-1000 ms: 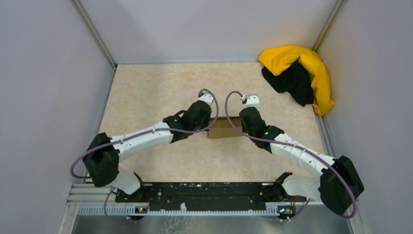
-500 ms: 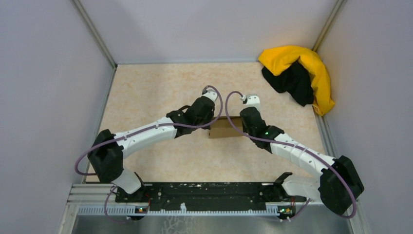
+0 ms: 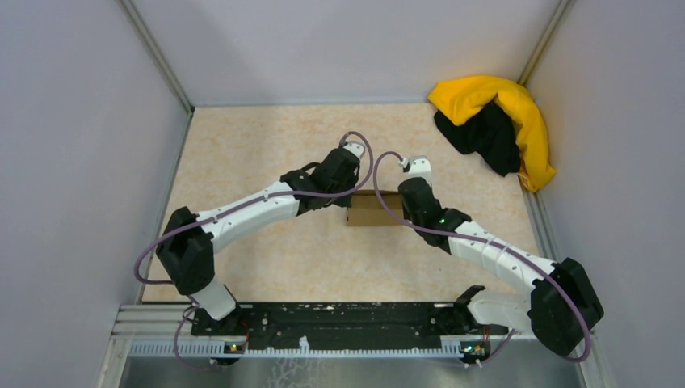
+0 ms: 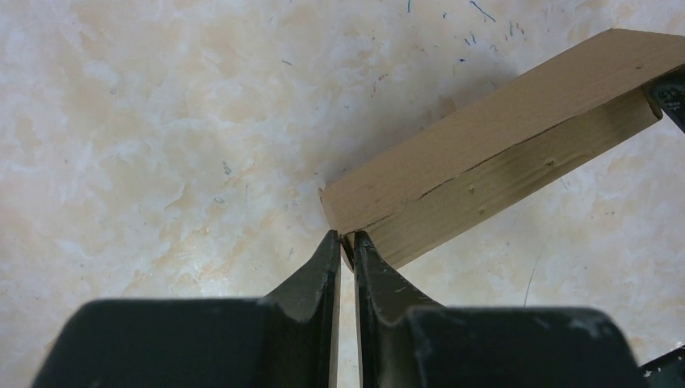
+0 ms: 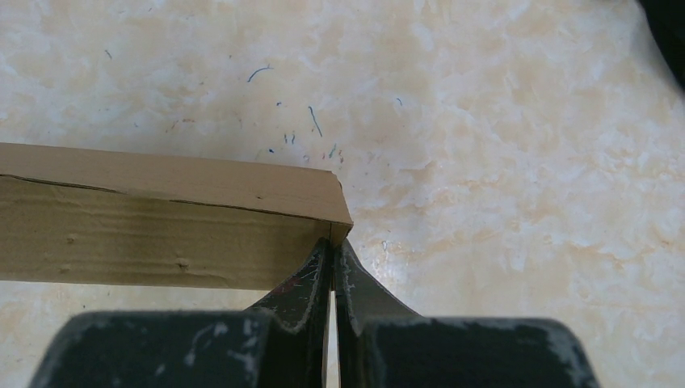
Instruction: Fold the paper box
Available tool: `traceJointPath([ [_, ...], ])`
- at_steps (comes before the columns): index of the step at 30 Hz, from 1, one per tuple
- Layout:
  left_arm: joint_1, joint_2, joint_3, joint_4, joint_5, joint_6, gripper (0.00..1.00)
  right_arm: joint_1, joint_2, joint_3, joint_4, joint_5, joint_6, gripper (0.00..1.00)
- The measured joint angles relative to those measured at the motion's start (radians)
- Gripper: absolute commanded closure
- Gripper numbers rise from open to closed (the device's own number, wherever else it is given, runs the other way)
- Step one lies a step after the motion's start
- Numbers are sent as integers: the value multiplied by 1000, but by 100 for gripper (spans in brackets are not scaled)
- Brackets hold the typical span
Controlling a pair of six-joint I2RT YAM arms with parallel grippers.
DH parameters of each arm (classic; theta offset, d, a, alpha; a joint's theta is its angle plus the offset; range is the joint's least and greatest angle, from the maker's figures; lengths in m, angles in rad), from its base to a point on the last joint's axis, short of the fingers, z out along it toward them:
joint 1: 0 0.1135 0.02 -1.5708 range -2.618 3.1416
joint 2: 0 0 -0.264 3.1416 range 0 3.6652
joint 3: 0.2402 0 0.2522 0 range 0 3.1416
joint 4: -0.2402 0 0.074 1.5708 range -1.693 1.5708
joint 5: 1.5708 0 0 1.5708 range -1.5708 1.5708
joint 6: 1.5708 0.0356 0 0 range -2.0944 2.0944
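Hold the plain brown cardboard paper box [image 3: 370, 212] level at mid-counter [image 3: 242, 145], apparently pinched at opposite end corners by near-closed jaws of left gripper [image 4: 343, 242] and right gripper [image 5: 332, 242]. Press evenly along creases, without tearing thin walls.

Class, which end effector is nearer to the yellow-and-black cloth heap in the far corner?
Right. The right end effector grips the end of the paper box facing the cloth heap; the left end effector grips the opposite end, farther away.
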Motion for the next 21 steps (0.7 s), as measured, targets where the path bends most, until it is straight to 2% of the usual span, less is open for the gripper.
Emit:
traceJointPath([
  [21,51,23,93,-73,147,-22,86,0,2,-8,2,21,-18,100],
])
